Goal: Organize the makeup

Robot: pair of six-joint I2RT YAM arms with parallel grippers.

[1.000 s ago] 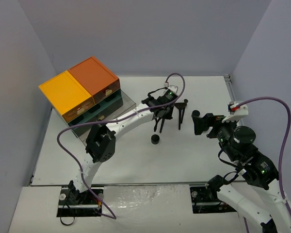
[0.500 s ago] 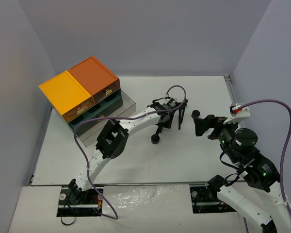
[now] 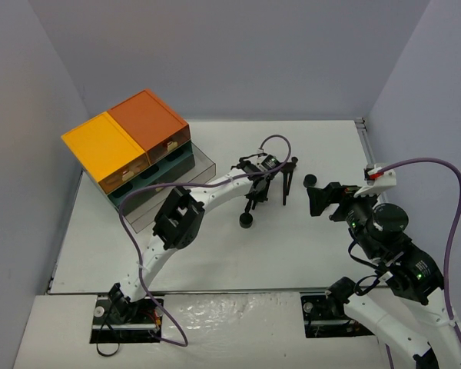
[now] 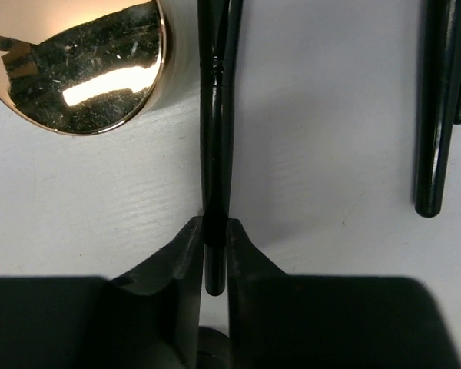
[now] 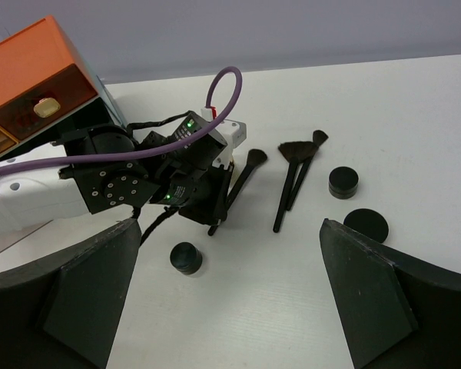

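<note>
My left gripper (image 4: 215, 250) is shut on the tail end of a black-handled brush (image 4: 217, 115), which runs away from the jaws and seems to lie on the white table. A gold-lidded jar (image 4: 77, 65) stands just left of that brush. In the top view the left gripper (image 3: 255, 198) is at mid-table, beside two more black brushes (image 3: 288, 183) and a small dark round jar (image 3: 247, 221). My right gripper (image 5: 230, 300) is open and empty, hovering near two round black compacts (image 5: 343, 182) (image 5: 366, 225).
The drawer cabinet (image 3: 127, 142) with orange and yellow tops stands at the back left, with a lower drawer pulled out. The two loose brushes also show in the left wrist view (image 4: 438, 108). The grey walls close in the table's back and sides.
The left arm has swung its elbow to the right and the left gripper has settled lower over the brush handle. The right arm has barely shifted.
</note>
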